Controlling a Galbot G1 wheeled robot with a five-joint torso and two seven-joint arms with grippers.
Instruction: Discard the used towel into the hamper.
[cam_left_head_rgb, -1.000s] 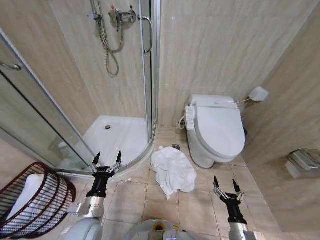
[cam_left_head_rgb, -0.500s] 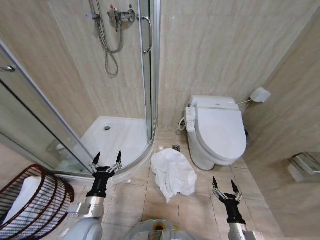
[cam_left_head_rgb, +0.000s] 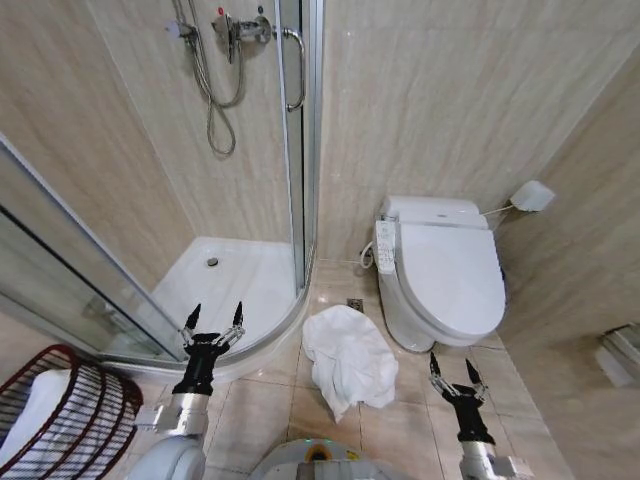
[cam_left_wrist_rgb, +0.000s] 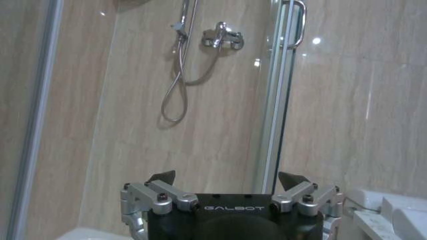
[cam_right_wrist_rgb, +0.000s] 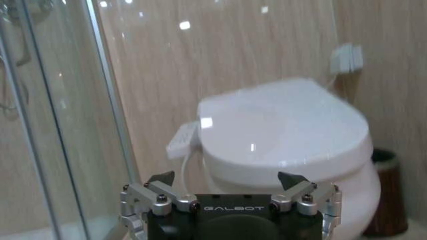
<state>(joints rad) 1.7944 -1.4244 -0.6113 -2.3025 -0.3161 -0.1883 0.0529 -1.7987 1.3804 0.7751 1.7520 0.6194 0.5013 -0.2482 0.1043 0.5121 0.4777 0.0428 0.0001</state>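
While both arms stood raised in front of the robot, the left gripper (cam_left_head_rgb: 212, 318) pointed forward over the curved edge of the shower tray (cam_left_head_rgb: 240, 275), its two dark pointed jaws spread apart and holding nothing. The right gripper (cam_left_head_rgb: 452, 366) was held in the same level pose lower on the right, above the floor tiles beside the toilet (cam_left_head_rgb: 445, 270), its jaws also spread and empty. From the left wrist view, the left gripper (cam_left_wrist_rgb: 227, 177) faced the shower wall, with silver metal knuckles and black tips. From the right wrist view, the right gripper (cam_right_wrist_rgb: 227, 177) faced the toilet.

A white towel (cam_left_head_rgb: 347, 357) lay crumpled in a soft, folded heap on the glossy beige floor tiles (cam_left_head_rgb: 270, 410), between the two arms and just in front of the toilet base. It was touched by neither gripper.

The hamper (cam_left_head_rgb: 70, 415) sat at the robot's far left, on the floor beside the shower's glass door (cam_left_head_rgb: 60, 270). It was a round basket of dark reddish-brown open wire, flaring toward its rim, with something white inside.

The toilet was smooth white with its lid closed. A chrome hose and mixer tap (cam_left_head_rgb: 240, 28) hung on the beige tiled wall.
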